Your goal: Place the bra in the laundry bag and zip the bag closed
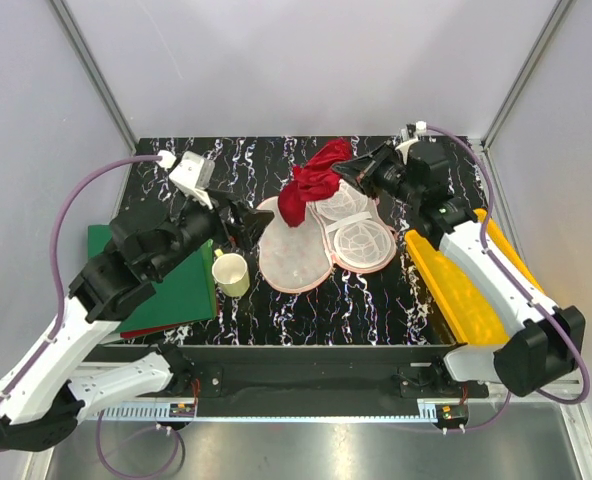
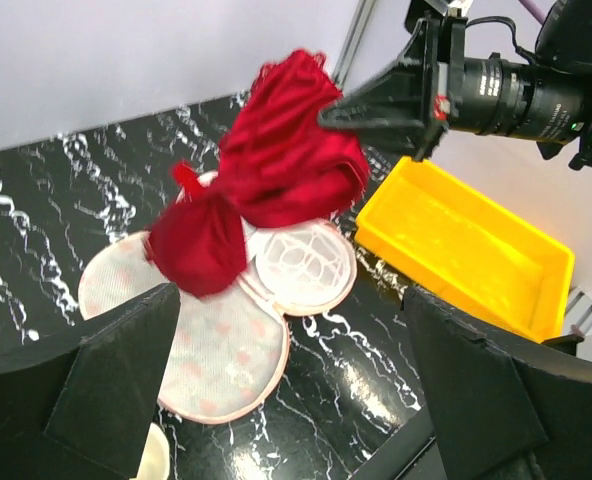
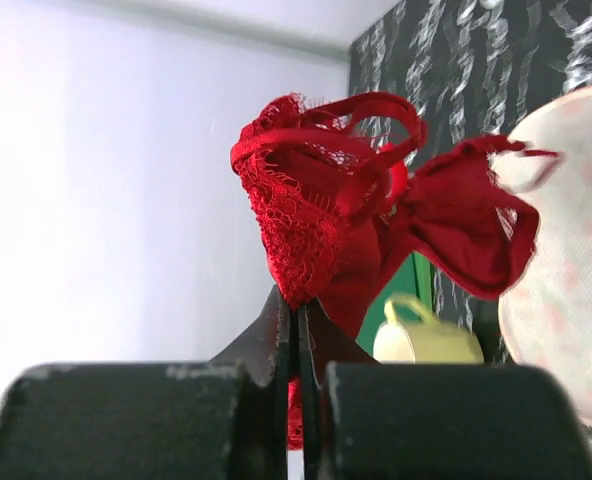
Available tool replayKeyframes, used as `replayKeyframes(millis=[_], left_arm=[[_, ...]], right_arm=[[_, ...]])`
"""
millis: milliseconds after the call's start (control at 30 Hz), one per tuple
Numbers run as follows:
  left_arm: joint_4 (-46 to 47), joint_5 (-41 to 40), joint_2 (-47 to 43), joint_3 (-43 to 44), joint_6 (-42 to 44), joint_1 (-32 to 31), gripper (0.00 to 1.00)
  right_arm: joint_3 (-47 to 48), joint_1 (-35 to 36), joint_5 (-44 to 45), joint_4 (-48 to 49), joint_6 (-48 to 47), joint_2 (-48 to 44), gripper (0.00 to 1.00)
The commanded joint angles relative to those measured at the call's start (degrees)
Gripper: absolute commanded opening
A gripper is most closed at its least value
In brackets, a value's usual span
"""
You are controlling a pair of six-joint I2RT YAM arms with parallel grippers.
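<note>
Toward the middle of the table (image 1: 376, 300), the left gripper (image 1: 253, 228) stands with its jaws spread wide and empty, just beside the left lobe of the laundry bag (image 1: 294, 252), which lies unzipped and flat. Over the bag's far end, near the table's far edge, the right gripper (image 1: 346, 172) is clamped on the bra (image 1: 311, 185), which hangs bunched in the air.

1. Top view: bra (image 1: 311, 183) hangs over the top of the laundry bag (image 1: 294, 255), so the rim there is hidden.
2. Left wrist view: the bra's lower bunch is blurred and covers the bag's middle.
3. Same view: cup (image 2: 154, 458) is cut off by the bottom edge, only a sliver shows.
4. Right wrist view: the bag is blurred and cut by the right edge. The cup's base is hidden behind the right end effector (image 3: 298, 305).
5. Top view: yellow tray (image 1: 454, 290) and green board (image 1: 181, 290) are partly under the arms.
</note>
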Motion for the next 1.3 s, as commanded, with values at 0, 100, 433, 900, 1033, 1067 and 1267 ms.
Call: replayKeyframes(millis=[0,100,433,900,1033,1067,1267], left_arm=[[1.15,-1.58,1.04,-0.76,-0.86,-0.12,0.99],[1.06,-0.79,1.48,-1.19,-1.12,-0.03,0.99],[1.58,3.6,4.03,-3.39,-0.61,-0.03,0.99],[33.25,-8.77,7.46,-25.08,13.01,-13.03,0.97],[47.36,-13.18,7.63,-31.77,21.44,-15.85,0.99],[49.12,-13.44,8.59,-32.56,22.33,-15.94,0.99],[56.59,-13.09,15.27,-30.47,25.94,-16.03,0.89]], right_arm=[[-4.66,0.2,14.81,11.62,15.11,2.99,0.0],[-7.03,0.72,21.31,11.53,20.29,4.14,0.0],[-13.35,1.52,23.97,7.93,21.02,4.32,0.0],[-21.54,1.52,16.59,0.73,27.6,-12.55,0.0],[-21.8,1.52,13.34,-0.33,29.0,-14.66,0.0],[-22.07,1.61,12.81,-0.5,29.44,-15.45,0.0],[-23.83,1.52,9.99,-1.29,32.17,-18.87,0.0]])
